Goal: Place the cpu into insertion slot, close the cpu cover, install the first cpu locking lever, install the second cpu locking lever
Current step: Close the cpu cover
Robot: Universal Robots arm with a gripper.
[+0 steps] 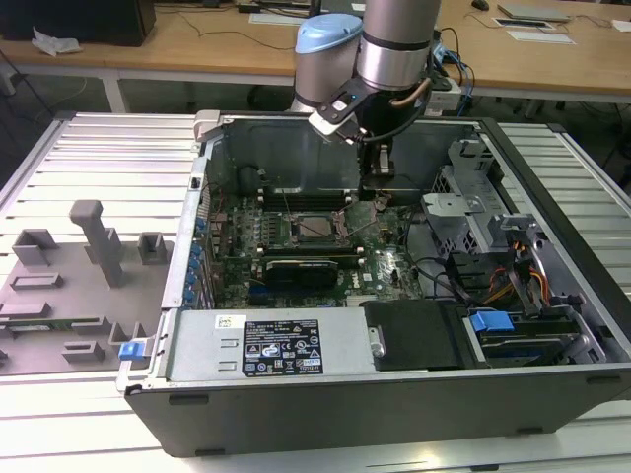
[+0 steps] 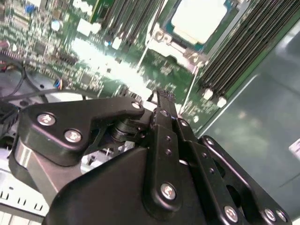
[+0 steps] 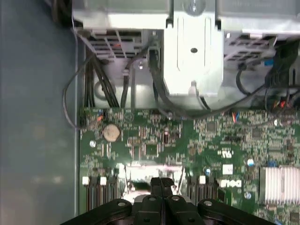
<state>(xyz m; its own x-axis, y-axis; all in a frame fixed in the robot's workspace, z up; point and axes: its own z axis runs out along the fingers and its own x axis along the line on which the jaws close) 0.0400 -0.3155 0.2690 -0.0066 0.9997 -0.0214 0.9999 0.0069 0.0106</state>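
Nearest the lens in both wrist views is the gripper. Its black fingers are pressed together with nothing visible between them, and the tips are low over the green motherboard. Whether they touch the board I cannot tell. In the first wrist view a coin battery and a finned heat sink sit on that board, beyond the fingertips.

In the exterior view the arm reaches down into the open computer case, which lies on a slatted table. The cpu sits in the insertion slot, at about 8 o'clock from the gripper and near it but apart. In the second wrist view the chip shows pale and bright. The cpu cover appears to stand open to the side of it, with long black memory slots just beside it. A thin pale metal rod runs slantwise between the socket and the fingertips, and contact between rod and fingers is too unclear to judge.

Seen from the chip in the exterior view:
- The labelled power supply lies at 6 o'clock.
- The metal drive cage lies at 3 o'clock.
- Grey fixture blocks stand on the table at 9 o'clock, well outside the case
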